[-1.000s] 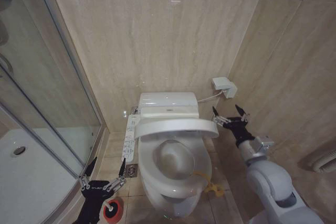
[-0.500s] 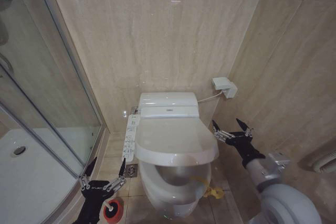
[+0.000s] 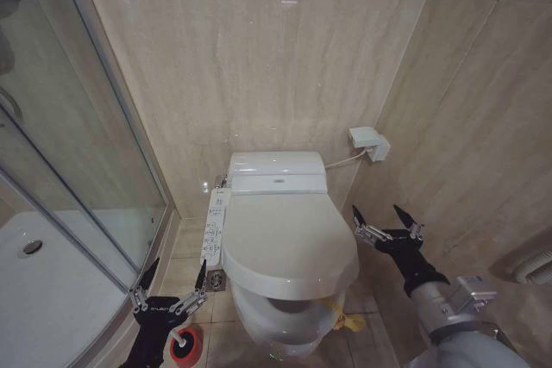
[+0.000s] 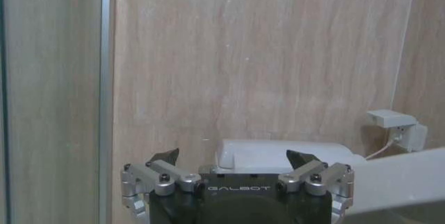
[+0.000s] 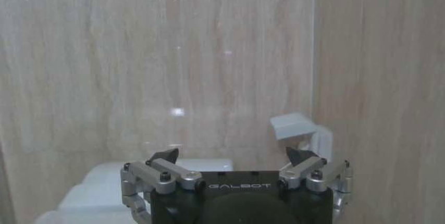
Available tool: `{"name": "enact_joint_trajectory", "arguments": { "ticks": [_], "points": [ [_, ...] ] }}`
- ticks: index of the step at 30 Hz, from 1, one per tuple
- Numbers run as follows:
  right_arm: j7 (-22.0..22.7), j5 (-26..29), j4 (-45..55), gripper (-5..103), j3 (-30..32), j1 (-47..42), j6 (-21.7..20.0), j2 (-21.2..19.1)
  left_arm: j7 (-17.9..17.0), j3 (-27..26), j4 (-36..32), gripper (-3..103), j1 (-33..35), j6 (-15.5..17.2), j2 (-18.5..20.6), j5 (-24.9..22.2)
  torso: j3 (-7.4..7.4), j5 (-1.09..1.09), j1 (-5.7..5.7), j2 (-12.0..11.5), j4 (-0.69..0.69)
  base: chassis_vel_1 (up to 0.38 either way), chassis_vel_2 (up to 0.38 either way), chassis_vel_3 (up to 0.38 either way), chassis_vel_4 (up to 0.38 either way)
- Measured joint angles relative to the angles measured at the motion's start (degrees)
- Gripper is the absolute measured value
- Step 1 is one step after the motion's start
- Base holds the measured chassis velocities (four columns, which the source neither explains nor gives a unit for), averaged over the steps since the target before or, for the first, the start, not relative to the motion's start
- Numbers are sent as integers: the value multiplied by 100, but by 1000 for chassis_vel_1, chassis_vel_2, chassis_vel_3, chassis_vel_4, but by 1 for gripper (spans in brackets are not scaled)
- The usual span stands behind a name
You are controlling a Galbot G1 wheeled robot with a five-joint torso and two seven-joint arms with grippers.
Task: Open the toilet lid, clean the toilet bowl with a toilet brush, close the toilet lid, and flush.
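- Lid (image 3: 289, 234) tilted partway over bowl (image 3: 289, 312).
- Right gripper (image 3: 386, 223) at lid's 3 o'clock, wide, apart.
- Left gripper (image 3: 168, 285) wide above red cup (image 3: 185, 344).

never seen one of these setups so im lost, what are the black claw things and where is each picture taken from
The claws are the two grasping tools of a wheeled robot in a bathroom. The wide picture comes from a camera on its head, looking down at the toilet. The other two come from cameras on each wrist, looking past the tool at the wall. The left tool hovers open above the red cup holder on the floor. The right tool hangs open beside the toilet lid, which is lowered most of the way over the toilet bowl. Neither holds anything.
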Motion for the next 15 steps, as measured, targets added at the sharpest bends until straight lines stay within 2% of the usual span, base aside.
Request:
{"name": "enact_joint_trajectory", "arguments": {
  "ticks": [1,2,4,5,6,7,9,10,11,13,15],
  "points": [
    [-278,-108,-101,100,181,-77,345,33,0,1,0,100,0,0,0,0,0,0,0,0,-1,0,0,0,0],
    [-278,-108,-101,100,181,-77,345,33,0,1,0,100,0,0,0,0,0,0,0,0,-1,0,0,0,0],
    [-963,-227,-464,100,782,-86,1067,51,0,-1,0,100,0,0,0,0,0,0,0,0,0,0,0,0,0],
    [-1218,-116,-550,100,967,-93,1159,52,0,0,0,100,0,0,0,0,0,2,0,0,0,0,0,0,0],
    [-1469,138,-602,100,1166,-138,1175,49,0,1,0,100,0,0,0,0,0,2,0,0,1,0,0,0,0],
    [-1469,138,-602,100,1166,-138,1175,49,0,1,0,100,0,0,0,0,0,2,0,0,1,0,0,0,0],
    [-1940,615,-704,100,1510,-264,1140,50,0,1,0,100,0,0,0,0,0,0,0,0,0,0,0,0,0],
    [-2120,678,-757,100,1600,-302,1125,62,0,1,0,100,0,0,0,0,0,0,0,0,0,0,0,0,0],
    [-2120,678,-757,100,1600,-302,1125,62,0,1,0,100,0,0,0,0,0,0,0,0,0,0,0,0,0],
    [-2689,846,-924,100,1857,-382,1095,112,0,1,0,100,0,0,0,0,0,0,0,0,-1,0,0,0,0],
    [-2961,949,-1016,100,1951,-426,1085,146,0,1,0,100,0,0,0,0,0,1,0,0,-1,0,0,0,0]
  ]
}}
